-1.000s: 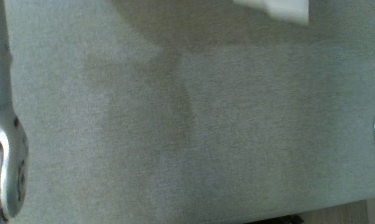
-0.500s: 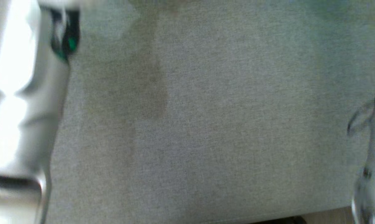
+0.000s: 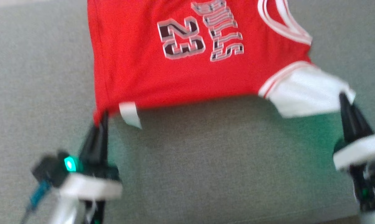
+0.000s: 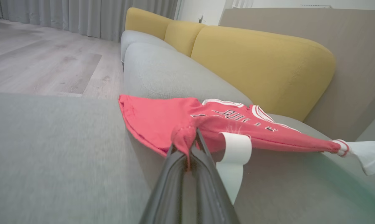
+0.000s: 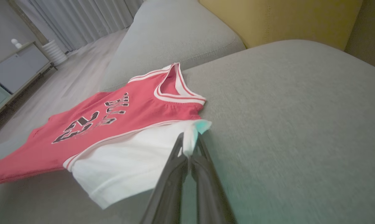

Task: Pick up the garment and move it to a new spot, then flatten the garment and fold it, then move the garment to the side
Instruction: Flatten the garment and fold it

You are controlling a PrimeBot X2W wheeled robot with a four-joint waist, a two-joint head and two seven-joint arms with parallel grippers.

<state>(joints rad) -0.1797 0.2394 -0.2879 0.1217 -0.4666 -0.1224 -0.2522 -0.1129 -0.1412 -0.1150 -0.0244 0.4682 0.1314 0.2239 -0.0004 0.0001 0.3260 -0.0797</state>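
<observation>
The garment (image 3: 181,71) is a red basketball jersey with the number 23, white trim and white sleeves, spread over the grey sofa seat (image 3: 206,161). My left gripper (image 3: 101,119) is shut on its red hem corner, next to a white label (image 3: 129,114). In the left wrist view the red cloth bunches between the dark fingers (image 4: 203,183) of the left gripper (image 4: 187,144), and the garment (image 4: 162,121) stretches away to the right. My right gripper (image 3: 344,98) is shut on the white sleeve's edge. The right wrist view has the right gripper (image 5: 190,146) pinching white cloth of the garment (image 5: 112,124).
Yellow back cushions (image 4: 262,62) line the far side of the sofa. A wooden floor (image 4: 35,62) and grey curtains (image 4: 66,15) lie beyond its left end. A pale cabinet (image 5: 16,68) stands across the room. Bare grey seat (image 5: 299,124) stretches right of the jersey.
Both arms have come down, so the head view went from bare grey cushion and blurred forearms to the jersey with both grippers pinching its near edge.
</observation>
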